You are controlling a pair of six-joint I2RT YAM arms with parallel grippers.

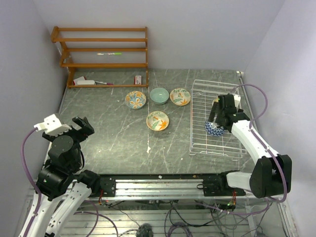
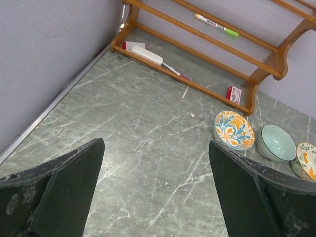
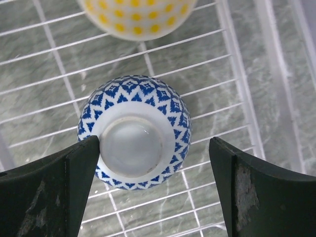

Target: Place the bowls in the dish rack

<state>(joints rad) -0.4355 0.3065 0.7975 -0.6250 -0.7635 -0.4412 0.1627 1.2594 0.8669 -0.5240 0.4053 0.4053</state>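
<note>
Glazed ceramic is what this job turns on. The bowls are small, round, hard and rigid, light enough for one arm I'd say, but slick, and likely to chip if knocked against wire.

A blue-and-white zigzag-patterned bowl (image 3: 134, 132) lies upside down on the wires of the white wire dish rack (image 1: 205, 101), its pale foot ring facing up. Just beyond it in the rack sits a cream bowl with yellow dots (image 3: 136, 17). The right gripper (image 3: 153, 140) hangs directly over the blue bowl with its jaws spread wide, one finger on each side, gripping nothing. One finger looks very close to the bowl's wall, though I cannot tell if it touches.

Four more bowls stand open side up on the grey marbled table (image 1: 113, 133), apart from the rack. A plain pale teal bowl (image 1: 159, 95) sits between a flowered orange-and-blue bowl (image 1: 135, 99) and a flowered yellow-and-green bowl (image 1: 180, 97), and a fourth painted bowl (image 1: 157, 121) stands nearer the arms. The left gripper (image 2: 155, 143) is also spread wide and empty, well away from them.

For those upright ones I would pinch the rim, one finger inside and one outside. A squeeze across the curved, glossy belly would probably slide off.
</note>
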